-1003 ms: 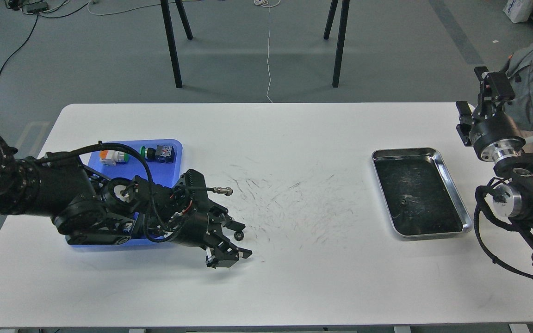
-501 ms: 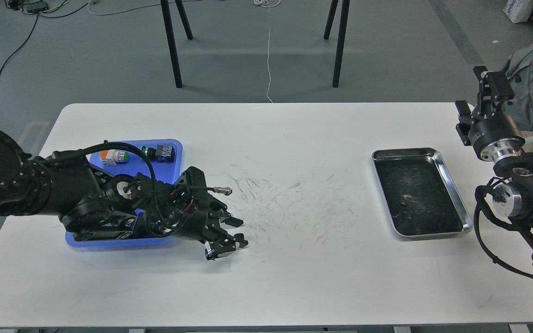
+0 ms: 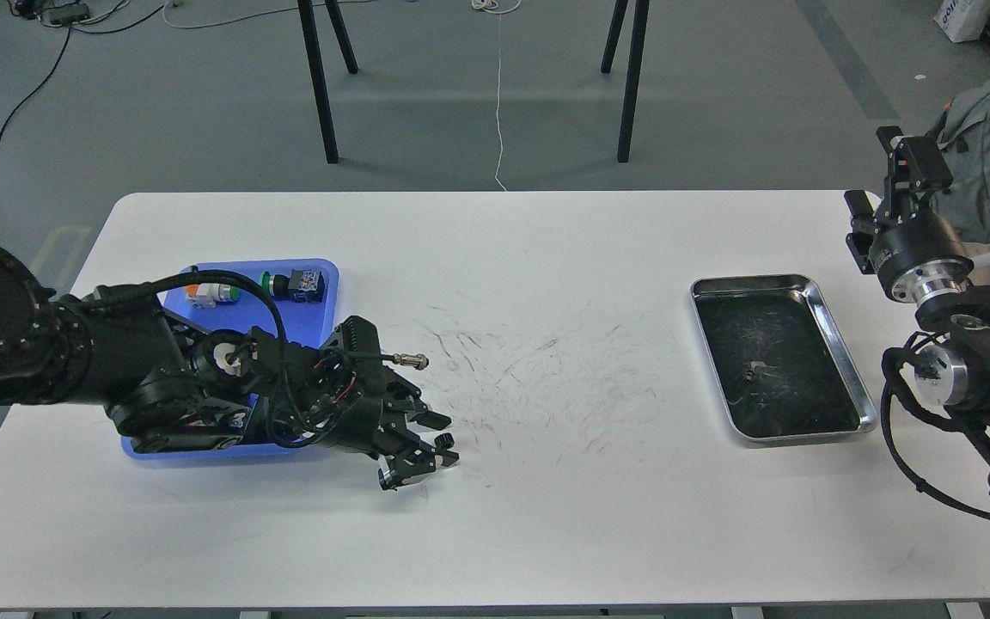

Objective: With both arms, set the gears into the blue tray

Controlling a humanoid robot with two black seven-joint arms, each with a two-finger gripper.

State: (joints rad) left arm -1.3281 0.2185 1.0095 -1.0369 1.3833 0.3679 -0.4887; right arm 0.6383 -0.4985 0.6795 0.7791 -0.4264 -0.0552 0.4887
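One gear (image 3: 444,440), a tiny black toothed wheel, sits between the fingertips of my left gripper (image 3: 436,442), which is partly open around it just above the white table, right of the blue tray (image 3: 327,297). My left arm lies across the tray's near half and hides it. A second small dark gear (image 3: 750,373) lies inside the silver metal tray (image 3: 843,348) on the right. My right gripper (image 3: 906,155) is raised past the table's far right corner, well away from both gears; its fingers are spread wide open.
Two push-button switches (image 3: 213,292) (image 3: 297,282) lie at the back of the blue tray. The tabletop (image 3: 546,378) is scuffed with dark marks in the middle. Black stand legs (image 3: 320,86) rise beyond the table's far edge.
My left gripper's fingers have partly closed around the gear, not yet onto it, and the wrist has shifted slightly left. The right arm has hardly moved.
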